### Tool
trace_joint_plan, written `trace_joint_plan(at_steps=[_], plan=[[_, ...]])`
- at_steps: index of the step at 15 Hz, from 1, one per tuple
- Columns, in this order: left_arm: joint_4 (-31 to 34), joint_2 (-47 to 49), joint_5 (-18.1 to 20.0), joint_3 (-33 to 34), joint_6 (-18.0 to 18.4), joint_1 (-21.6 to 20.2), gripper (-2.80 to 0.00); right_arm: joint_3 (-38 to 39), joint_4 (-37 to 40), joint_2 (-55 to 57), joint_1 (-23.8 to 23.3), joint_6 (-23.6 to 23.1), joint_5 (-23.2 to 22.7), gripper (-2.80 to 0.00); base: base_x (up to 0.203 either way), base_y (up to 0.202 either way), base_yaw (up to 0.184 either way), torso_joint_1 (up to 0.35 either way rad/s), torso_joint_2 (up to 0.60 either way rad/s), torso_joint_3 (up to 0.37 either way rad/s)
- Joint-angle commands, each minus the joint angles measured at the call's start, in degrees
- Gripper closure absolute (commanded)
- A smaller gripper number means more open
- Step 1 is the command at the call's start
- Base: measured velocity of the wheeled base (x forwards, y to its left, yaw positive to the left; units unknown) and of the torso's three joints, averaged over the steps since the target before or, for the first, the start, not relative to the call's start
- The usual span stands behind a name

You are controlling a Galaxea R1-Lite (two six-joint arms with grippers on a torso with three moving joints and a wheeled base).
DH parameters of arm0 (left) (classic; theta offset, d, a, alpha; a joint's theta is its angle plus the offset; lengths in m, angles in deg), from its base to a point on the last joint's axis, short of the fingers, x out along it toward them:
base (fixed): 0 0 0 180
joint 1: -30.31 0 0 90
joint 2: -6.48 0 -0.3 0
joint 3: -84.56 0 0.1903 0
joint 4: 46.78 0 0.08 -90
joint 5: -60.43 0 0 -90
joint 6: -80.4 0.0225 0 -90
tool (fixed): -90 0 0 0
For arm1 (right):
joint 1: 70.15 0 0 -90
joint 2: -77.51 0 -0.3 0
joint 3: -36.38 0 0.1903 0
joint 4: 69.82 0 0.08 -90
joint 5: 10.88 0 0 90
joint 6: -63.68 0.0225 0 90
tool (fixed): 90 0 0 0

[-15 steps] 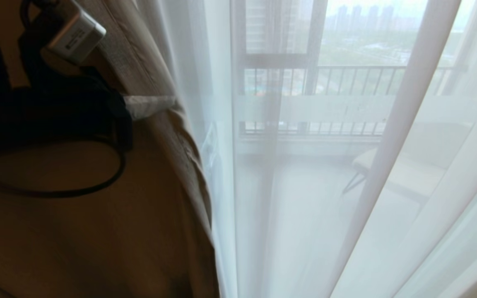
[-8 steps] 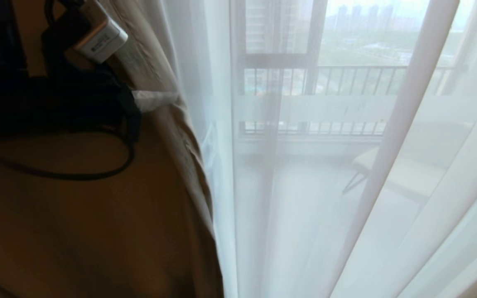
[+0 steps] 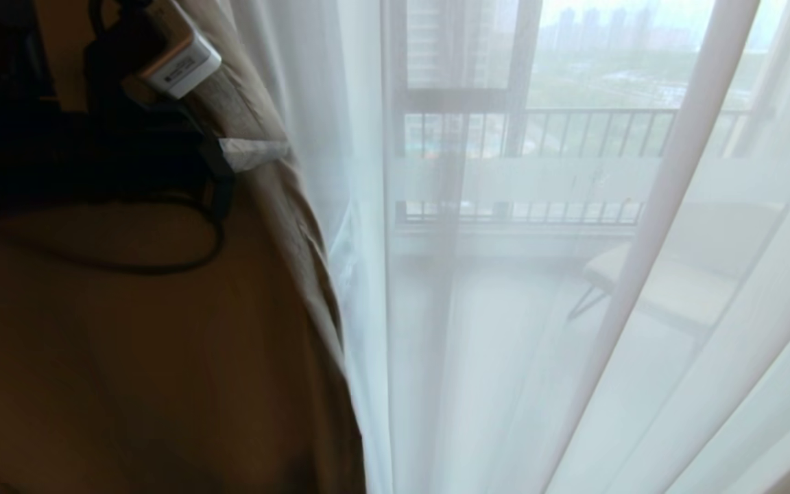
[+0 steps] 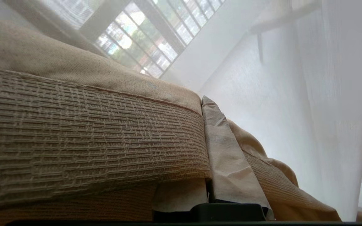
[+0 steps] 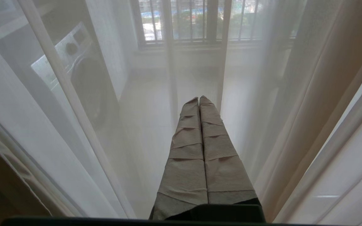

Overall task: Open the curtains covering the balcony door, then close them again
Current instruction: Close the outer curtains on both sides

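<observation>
Gripping the beige curtain (image 3: 162,357) edge w/ its taped fingers (image 4: 228,163) clamped on the thick textured hem, the left gripper (image 3: 251,161) sits up near the head view's upper left, just beside the sheer white curtain (image 3: 505,343). Beige layer fills the left side; sheer layer hangs across the rest, covering the balcony door (image 3: 450,206), whose dark frame and frosted band show thru it. Right gripper (image 5: 200,100) has its fingers pressed together on nothing, close to the sheer fabric; washing machine (image 5: 77,69) visible behind.
</observation>
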Motion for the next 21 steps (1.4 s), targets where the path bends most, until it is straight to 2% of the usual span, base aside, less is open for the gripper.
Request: trace_joint_plan(at_steps=[1,4,8,16,21], plan=[[0.0,1.3,0.1,-1.4,0.4,3.0,0.0,0.0,0.0,0.1,0.0,0.0,0.0,0.0,0.0,0.0,0.0,0.0,0.0,0.0],[0.9,3.7,-1.1,-4.6,0.8,9.2,0.0,0.0,0.0,0.1,0.0,0.0,0.0,0.0,0.0,0.0,0.0,0.0,0.0,0.0],[1.4,6.4,-3.1,-7.9,1.7,14.1,0.0,0.0,0.0,0.1,0.0,0.0,0.0,0.0,0.0,0.0,0.0,0.0,0.0,0.0],[1.3,9.7,-4.9,-10.6,1.7,20.8,0.0,0.0,0.0,0.1,0.0,0.0,0.0,0.0,0.0,0.0,0.0,0.0,0.0,0.0],[1.4,9.8,-5.0,-11.1,1.6,20.9,0.0,0.0,0.0,0.1,0.0,0.0,0.0,0.0,0.0,0.0,0.0,0.0,0.0,0.0]])
